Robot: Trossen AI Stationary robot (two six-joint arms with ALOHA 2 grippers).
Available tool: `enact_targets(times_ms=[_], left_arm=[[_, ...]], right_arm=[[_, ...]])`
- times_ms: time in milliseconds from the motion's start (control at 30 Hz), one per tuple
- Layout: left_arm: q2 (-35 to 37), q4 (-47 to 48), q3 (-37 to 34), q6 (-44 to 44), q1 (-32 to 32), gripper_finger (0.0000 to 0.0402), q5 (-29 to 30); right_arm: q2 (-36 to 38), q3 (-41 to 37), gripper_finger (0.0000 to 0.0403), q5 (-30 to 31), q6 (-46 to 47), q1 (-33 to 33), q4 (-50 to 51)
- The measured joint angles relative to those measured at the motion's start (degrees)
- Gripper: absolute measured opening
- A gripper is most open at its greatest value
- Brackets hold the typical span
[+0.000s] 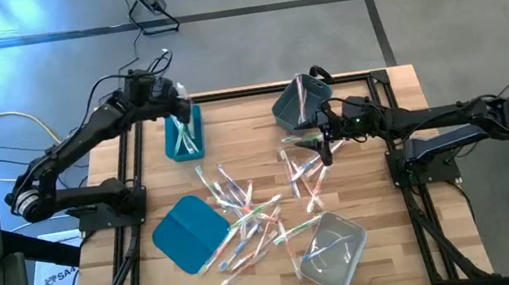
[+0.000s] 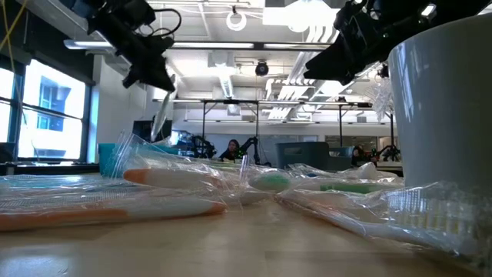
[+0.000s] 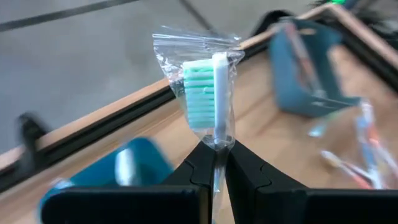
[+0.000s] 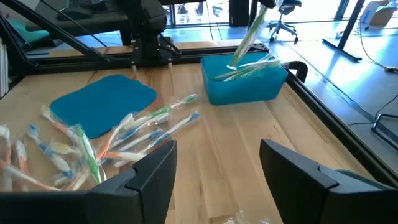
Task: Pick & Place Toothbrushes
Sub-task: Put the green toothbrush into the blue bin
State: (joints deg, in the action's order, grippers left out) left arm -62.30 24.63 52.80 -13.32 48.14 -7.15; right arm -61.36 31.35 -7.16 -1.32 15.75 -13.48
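While the left gripper (image 3: 214, 163) pinched a light, crinkly-wrapped toothbrush (image 3: 216, 93) just under its head over the teal bin (image 1: 183, 138), the right gripper (image 4: 214, 168) stood spread.

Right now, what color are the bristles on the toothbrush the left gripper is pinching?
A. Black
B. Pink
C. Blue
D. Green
D: the left wrist view shows the left gripper shut on a wrapped toothbrush whose bristles are pale green.
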Motion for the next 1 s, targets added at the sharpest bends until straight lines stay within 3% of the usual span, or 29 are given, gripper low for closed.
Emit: enact_targets(times_ms=[167,1000], left_arm=[[-0.76,3.17,0.00,-3.27,1.05,0.0019,3.85],[-14.56,3.26,0.00,-9.34,0.96,0.0019,2.12]], right_arm=[[0.00,0.00,0.0224,0.00,0.00,0.00,0.01],[0.00,0.00,0.0224,2.66,0.00,0.02,0.05]])
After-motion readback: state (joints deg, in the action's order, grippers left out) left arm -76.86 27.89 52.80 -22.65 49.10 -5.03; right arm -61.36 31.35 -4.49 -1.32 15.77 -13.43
